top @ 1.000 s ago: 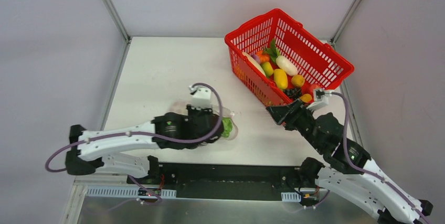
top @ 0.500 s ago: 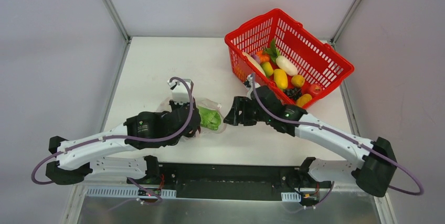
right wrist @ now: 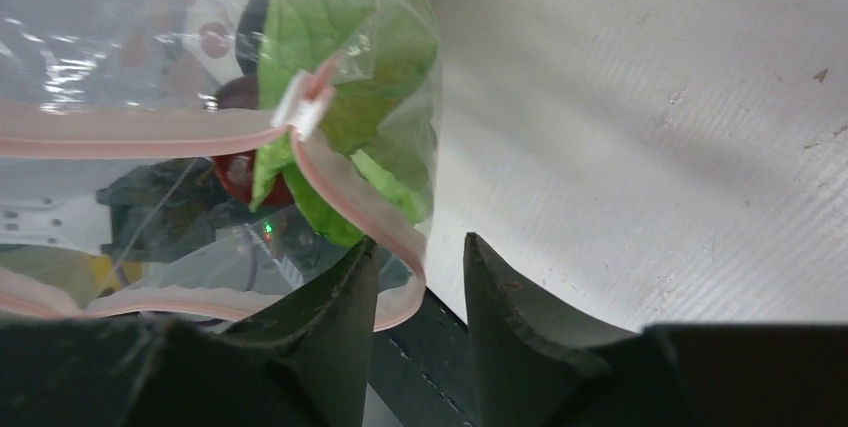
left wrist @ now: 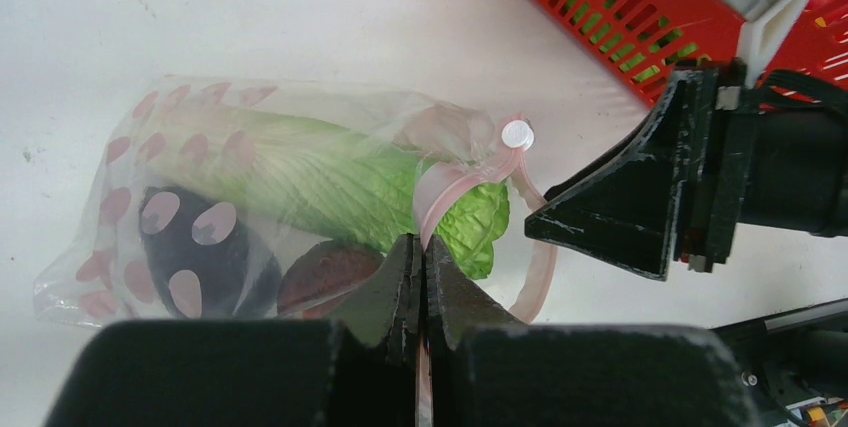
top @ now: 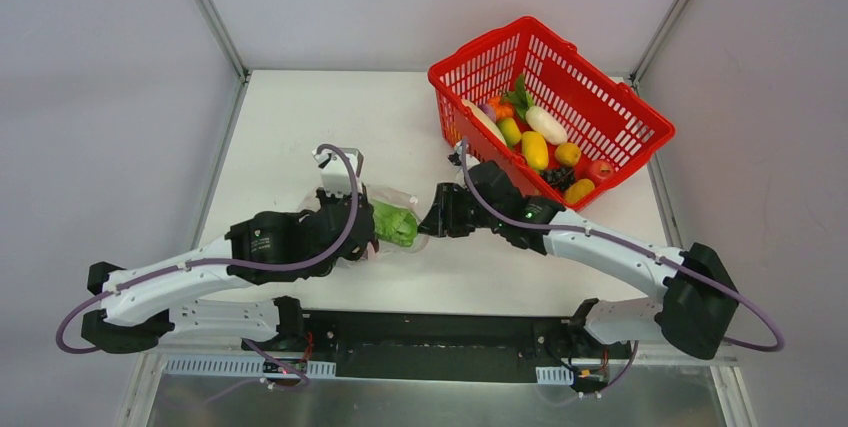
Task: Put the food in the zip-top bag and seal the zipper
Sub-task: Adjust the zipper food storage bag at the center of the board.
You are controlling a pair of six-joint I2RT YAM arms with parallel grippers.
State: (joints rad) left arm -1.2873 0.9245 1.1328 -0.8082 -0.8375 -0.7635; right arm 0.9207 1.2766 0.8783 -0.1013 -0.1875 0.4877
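No lettering, brand, number or sign was legible in any view; the zip-top bag (left wrist: 200, 137) and red basket (top: 598, 95) bore none.

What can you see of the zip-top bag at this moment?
The zip-top bag is clear crinkly plastic printed with pink spots, lying on the white table. Its pink zipper carries a white slider and gapes open at the mouth, where a green leafy vegetable pokes out; a dark purple piece lies inside too. The left gripper is shut on the zipper; the open right gripper sits at the mouth.
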